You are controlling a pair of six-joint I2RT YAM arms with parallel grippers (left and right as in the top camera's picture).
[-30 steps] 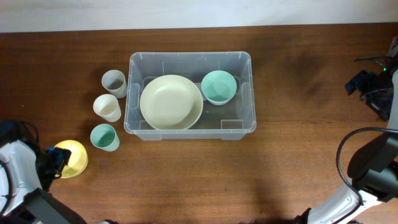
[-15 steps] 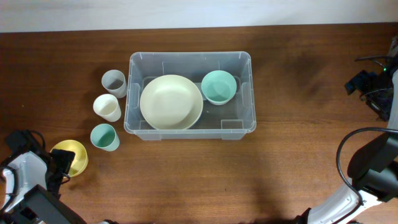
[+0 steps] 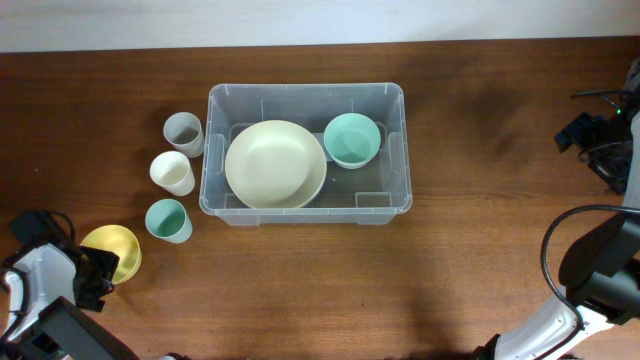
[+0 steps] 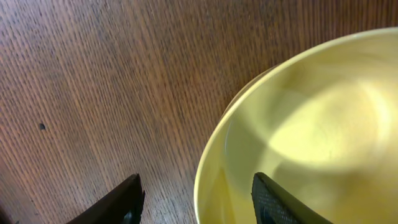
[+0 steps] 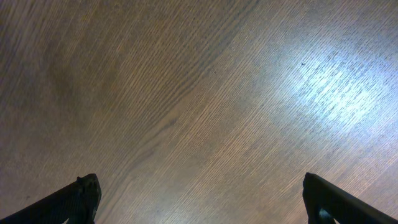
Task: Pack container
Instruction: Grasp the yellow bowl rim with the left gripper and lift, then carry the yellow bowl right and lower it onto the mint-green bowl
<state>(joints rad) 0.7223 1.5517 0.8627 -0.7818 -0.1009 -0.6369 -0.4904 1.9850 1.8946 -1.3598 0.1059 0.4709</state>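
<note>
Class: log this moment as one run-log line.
stage: pre-grasp, yellow bowl | left claw: closing, straddling bowl rim | right claw: open, over table | in container: cream plate, teal bowl | outside: grey cup, white cup, teal cup

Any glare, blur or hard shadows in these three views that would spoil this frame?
Overhead: evenly lit and sharp, with only soft shadows around the container. Left wrist: the yellow bowl is very close, showing a broad bright highlight and little surface detail, while the wood grain is crisp. Right wrist: a pale glare patch washes out the table at upper right; elsewhere the grain is clear.
</note>
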